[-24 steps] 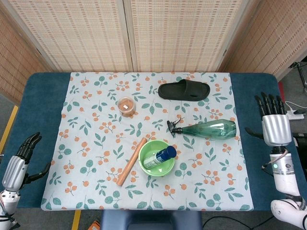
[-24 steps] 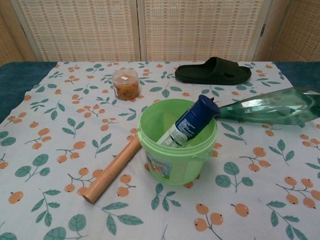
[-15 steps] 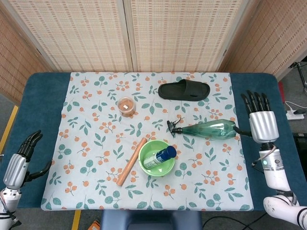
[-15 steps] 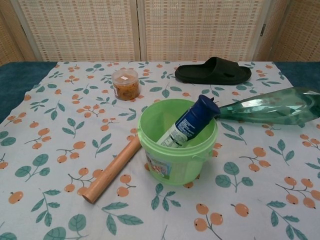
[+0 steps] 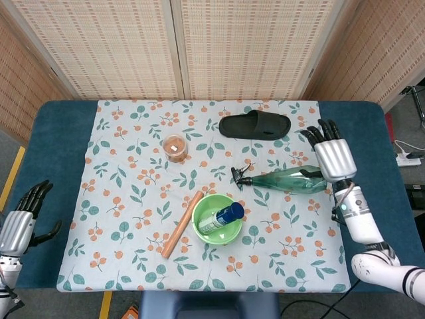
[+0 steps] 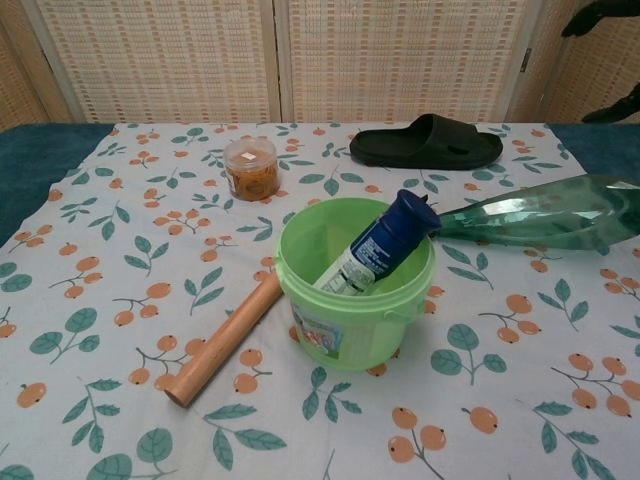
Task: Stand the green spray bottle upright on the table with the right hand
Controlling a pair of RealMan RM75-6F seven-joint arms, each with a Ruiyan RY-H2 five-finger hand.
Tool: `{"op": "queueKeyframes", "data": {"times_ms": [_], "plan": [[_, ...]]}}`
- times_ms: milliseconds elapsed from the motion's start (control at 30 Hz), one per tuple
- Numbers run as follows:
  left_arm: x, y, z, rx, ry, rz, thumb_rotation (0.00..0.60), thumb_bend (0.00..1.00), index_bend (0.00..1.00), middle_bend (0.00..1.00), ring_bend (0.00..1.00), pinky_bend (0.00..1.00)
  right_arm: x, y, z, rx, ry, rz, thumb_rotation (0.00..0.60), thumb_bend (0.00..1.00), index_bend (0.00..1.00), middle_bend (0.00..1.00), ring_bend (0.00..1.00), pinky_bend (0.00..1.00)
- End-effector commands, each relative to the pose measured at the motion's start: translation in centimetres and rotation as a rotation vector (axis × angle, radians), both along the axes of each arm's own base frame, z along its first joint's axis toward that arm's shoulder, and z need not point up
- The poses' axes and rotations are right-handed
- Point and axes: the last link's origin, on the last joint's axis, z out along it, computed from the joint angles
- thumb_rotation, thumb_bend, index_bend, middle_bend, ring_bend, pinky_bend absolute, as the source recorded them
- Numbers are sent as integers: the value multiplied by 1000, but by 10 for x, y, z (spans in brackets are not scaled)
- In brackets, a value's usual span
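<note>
Left hand parked at the worktop's left edge, fingers loosely spread, holding nothing, has drifted slightly down and outward, not involved. On the floral cloth: clear-lidded jar, wooden rod, green bucket with a blue-capped can leaning inside, black slipper further back; none of these moved. Green spray bottle still lies on its side right of the bucket, nozzle pointing left toward it, base to the right. Main change: right hand has swept in from the far right edge and now sits over the bottle's base end, fingers spread apart, nothing clamped; whether it touches the bottle, can't tell. Chest view only catches dark fingertips at top right. Looks like approach phase, grasp not yet made, bottle not lifted; next needs closing round the body and tipping it onto its base.
</note>
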Motion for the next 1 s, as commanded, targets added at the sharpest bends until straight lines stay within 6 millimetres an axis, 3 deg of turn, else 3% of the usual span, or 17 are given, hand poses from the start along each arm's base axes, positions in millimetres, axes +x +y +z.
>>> {"op": "queueKeyframes", "data": {"times_ms": [33, 367, 567, 733, 1000], "plan": [[-7, 0, 4, -18, 89, 75, 600, 330, 42, 0, 0, 113, 34, -24, -19, 198, 126, -69, 600, 0, 232, 172, 0, 2], [-12, 3, 12, -44, 171, 208, 600, 329, 48, 0, 0, 90, 75, -60, -81, 344, 294, -107, 600, 0, 321, 214, 0, 0], [-17, 5, 17, -23, 166, 236, 600, 328, 48, 0, 0, 85, 86, -69, -116, 417, 352, -161, 600, 0, 309, 223, 0, 0], [-21, 6, 19, -18, 160, 258, 600, 327, 48, 0, 0, 85, 87, -71, -131, 417, 406, -178, 600, 0, 179, 222, 0, 0], [-21, 6, 20, -19, 151, 258, 600, 328, 48, 0, 0, 85, 81, -69, -135, 412, 440, -206, 600, 0, 237, 227, 0, 0]]}}
